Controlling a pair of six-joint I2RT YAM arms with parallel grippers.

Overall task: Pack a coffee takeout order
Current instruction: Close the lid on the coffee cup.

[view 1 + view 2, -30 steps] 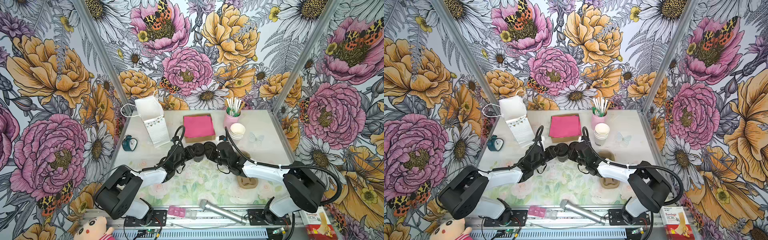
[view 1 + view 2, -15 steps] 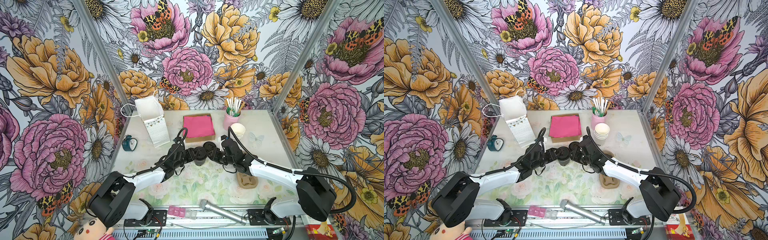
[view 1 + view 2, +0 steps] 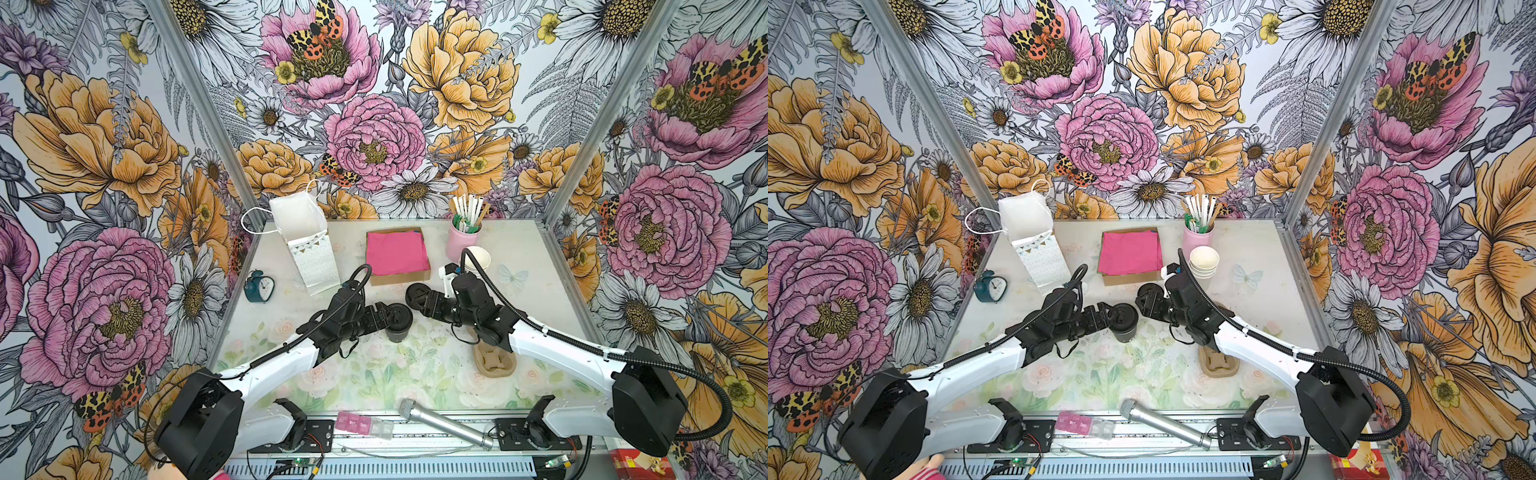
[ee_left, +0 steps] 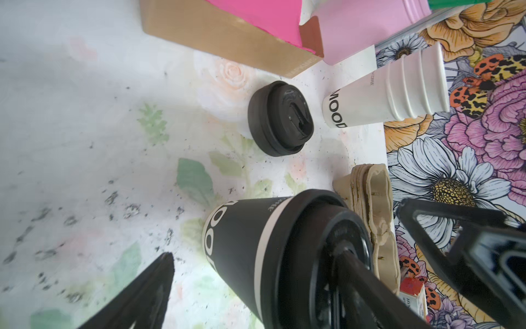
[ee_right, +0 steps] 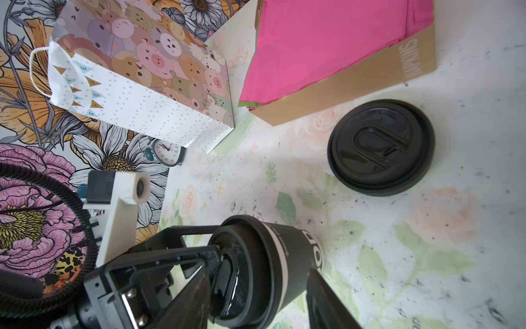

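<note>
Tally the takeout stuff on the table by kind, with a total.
Black lidded cup: 1
White cup stack: 1
Loose black lid: 1
Pink napkin stack: 1
Pulp carrier stack: 1
Gift bag: 1
Total: 6

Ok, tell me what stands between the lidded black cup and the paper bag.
Nothing on the table does: the strip between the black cup and the paper bag is bare. Only the left arm's wrist and cable hang over that side, the left gripper open at the cup's lid.

White arm links (image 3: 274,365), black joint housings (image 3: 199,419), black corrugated cables (image 3: 573,343); left tool (image 3: 395,318), right tool (image 3: 419,307) black.
</note>
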